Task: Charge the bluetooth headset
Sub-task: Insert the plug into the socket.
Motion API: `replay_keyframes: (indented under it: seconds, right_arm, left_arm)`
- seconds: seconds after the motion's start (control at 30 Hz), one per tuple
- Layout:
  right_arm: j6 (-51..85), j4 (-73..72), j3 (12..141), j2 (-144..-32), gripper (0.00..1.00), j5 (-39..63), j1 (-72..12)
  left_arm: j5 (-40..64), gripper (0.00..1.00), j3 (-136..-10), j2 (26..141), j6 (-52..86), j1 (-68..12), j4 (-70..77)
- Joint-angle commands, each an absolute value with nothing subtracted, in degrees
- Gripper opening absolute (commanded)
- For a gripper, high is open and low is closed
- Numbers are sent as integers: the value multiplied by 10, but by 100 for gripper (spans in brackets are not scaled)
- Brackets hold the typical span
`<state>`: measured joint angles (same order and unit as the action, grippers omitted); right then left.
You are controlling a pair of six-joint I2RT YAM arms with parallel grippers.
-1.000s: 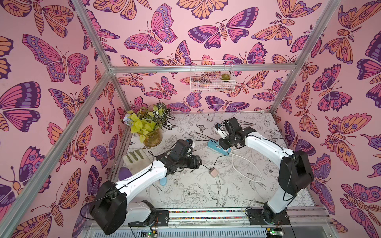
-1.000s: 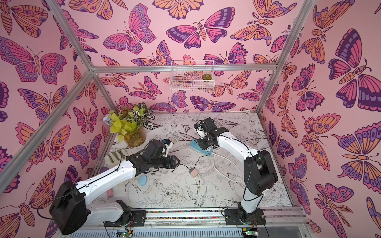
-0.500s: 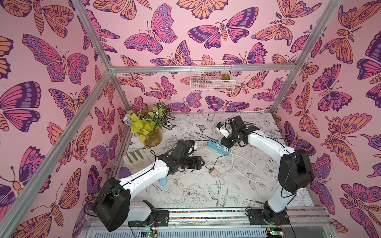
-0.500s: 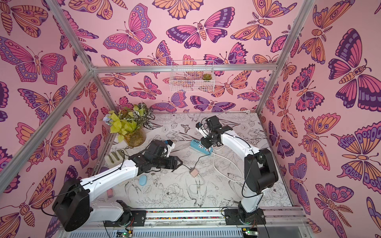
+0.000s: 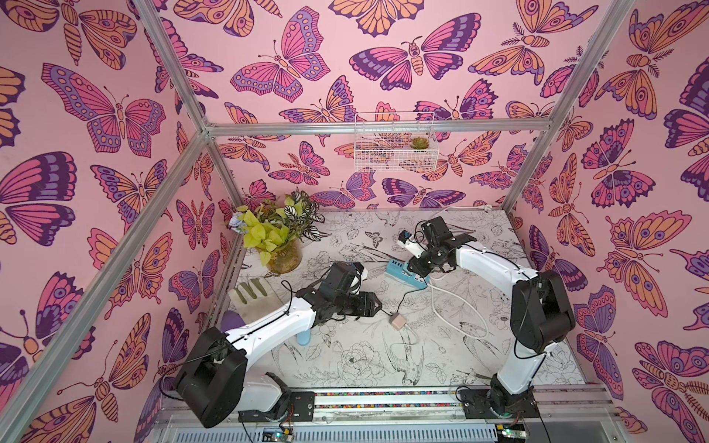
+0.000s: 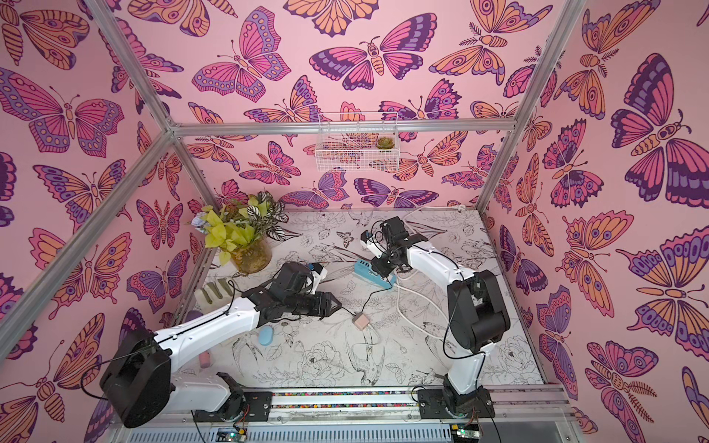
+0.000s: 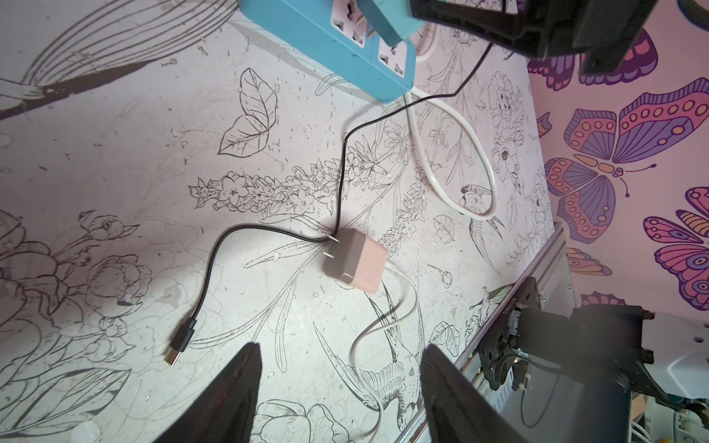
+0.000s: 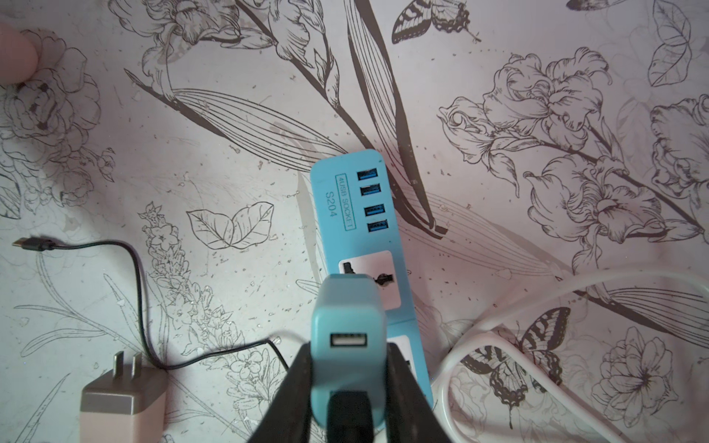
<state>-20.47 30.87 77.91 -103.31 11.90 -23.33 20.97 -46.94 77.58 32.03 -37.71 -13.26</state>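
Nearest, L claw hangs spread & empty over the floral-printed white desk, w/ the plug end of the thin black USB cable just beside it; best held off that wire. Farther back, R claw pinches the teal rounded plastic USB adapter over the blue plastic power strip. Can't tell if prongs are seated, so square it to the socket & push straight down, no twist. Headset is prob the pale-blue glossy oval pod, flat on the desk nr the front by L forearm.
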Motion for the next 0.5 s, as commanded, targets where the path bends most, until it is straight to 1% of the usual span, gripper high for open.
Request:
replay_keyframes:
  seconds: [0.0,0.2,0.47]
  right_arm:
    - [-218,303,793,-1044,14,124,-230]
    - [-223,301,793,-1052,14,127,-230]
    - [-237,291,788,-1058,15,129,-231]
  left_arm:
    - [227,68,-457,779,322,-374,-120]
    - [256,68,-455,780,323,-374,-102]
    - [253,68,-454,785,325,-374,-101]
